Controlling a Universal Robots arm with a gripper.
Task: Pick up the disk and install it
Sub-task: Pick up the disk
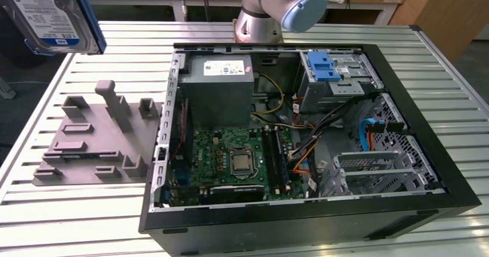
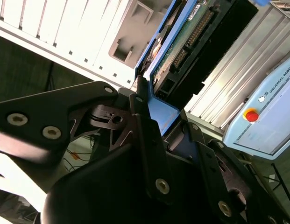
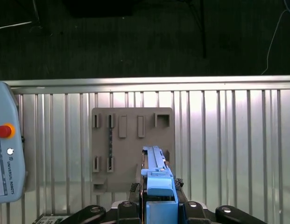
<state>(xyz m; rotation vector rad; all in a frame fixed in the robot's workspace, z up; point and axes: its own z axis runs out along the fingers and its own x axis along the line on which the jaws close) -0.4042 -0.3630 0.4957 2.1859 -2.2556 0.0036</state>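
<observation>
up at ten o'clock in the exterior view, a flat rectangular silver disk (image 1: 47, 14) with a white-and-blue label and blue plastic rails hangs high above the slatted metal bench (image 1: 77, 217), well apart from everything lying on it. in the second wrist view the black hand (image 2: 161, 114) is closed on one end of the disk, its fingers (image 2: 141, 112) pressed against the blue rail with no gap showing. the pick-up part of the job looks done.

under the disk, at about nine o'clock, a grey moulded holder (image 1: 99, 137) lies on the bench with a thin dark memory stick standing in one pair of its slots. from the centre round to three o'clock lies the open black computer case (image 1: 306, 222). inside it, a grey power-supply box (image 1: 221, 74) sits near twelve o'clock, a green motherboard (image 1: 229, 159) near six, a bright-blue plastic latch (image 1: 324, 68) near one, and a perforated metal drive cage (image 1: 374, 165) near four, which appears to hold no drive.

the install, by my reading, is all left to do: the disk is well apart from the case and in no bay.
</observation>
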